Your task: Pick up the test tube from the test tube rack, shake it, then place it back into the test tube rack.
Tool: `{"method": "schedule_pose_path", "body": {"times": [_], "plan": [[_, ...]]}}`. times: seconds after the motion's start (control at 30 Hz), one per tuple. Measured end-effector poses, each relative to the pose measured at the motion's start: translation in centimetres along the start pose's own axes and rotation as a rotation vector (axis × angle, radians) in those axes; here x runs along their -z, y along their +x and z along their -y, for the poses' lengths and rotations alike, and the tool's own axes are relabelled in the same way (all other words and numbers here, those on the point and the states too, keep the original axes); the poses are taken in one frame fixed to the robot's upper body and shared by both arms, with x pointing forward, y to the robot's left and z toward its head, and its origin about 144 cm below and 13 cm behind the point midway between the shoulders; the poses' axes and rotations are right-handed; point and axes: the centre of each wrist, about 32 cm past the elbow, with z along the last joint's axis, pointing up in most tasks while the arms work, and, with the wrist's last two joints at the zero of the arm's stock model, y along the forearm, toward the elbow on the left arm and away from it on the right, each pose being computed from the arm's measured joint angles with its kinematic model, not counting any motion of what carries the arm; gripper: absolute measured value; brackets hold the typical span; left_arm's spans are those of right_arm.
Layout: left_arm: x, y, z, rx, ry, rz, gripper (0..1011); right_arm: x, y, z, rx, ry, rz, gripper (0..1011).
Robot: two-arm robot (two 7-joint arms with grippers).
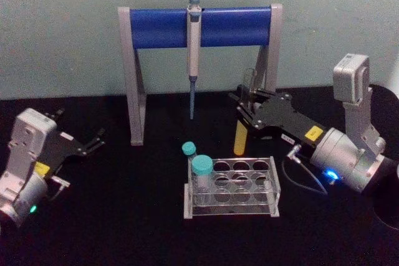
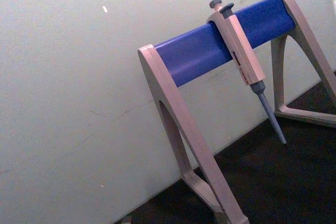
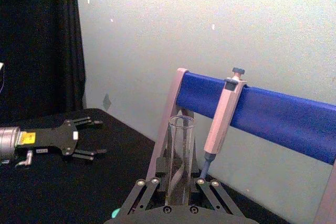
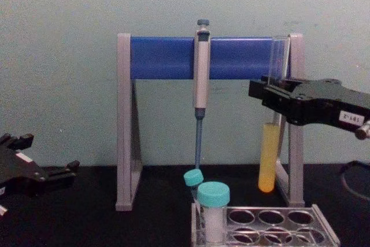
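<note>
The test tube (image 1: 240,136) hangs upright in the air, clear glass with yellow-orange liquid in its lower part, and my right gripper (image 1: 247,110) is shut on its upper half. Seen from the chest, the test tube (image 4: 269,160) has its bottom a little above and behind the test tube rack (image 4: 325,233), held by the right gripper (image 4: 273,100). The low clear rack (image 1: 274,199) sits in the middle of the black table. In the right wrist view the tube (image 3: 180,150) rises between the fingers. My left gripper (image 1: 95,139) rests open at the far left, away from the rack.
A grey-and-blue pipette stand (image 1: 134,91) spans the back, with a pipette (image 1: 194,60) hanging from its bar just behind the rack. Two teal-capped vials (image 1: 201,172) stand in the rack's left holes. A wall closes off the back.
</note>
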Motion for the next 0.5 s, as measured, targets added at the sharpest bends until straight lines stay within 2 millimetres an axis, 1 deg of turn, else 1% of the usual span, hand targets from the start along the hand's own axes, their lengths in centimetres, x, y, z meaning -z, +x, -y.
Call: {"method": "schedule_pose_path", "body": {"times": [0.3, 0.5], "plan": [[0.0, 0.0, 0.0, 0.0, 0.0, 0.0, 1010, 0.17, 0.32, -0.52, 0.001, 0.003, -0.004, 229], [0.0, 0.0, 0.0, 0.0, 0.0, 0.0, 1010, 0.25, 0.54, -0.38, 0.022, -0.005, 0.007, 229]]}}
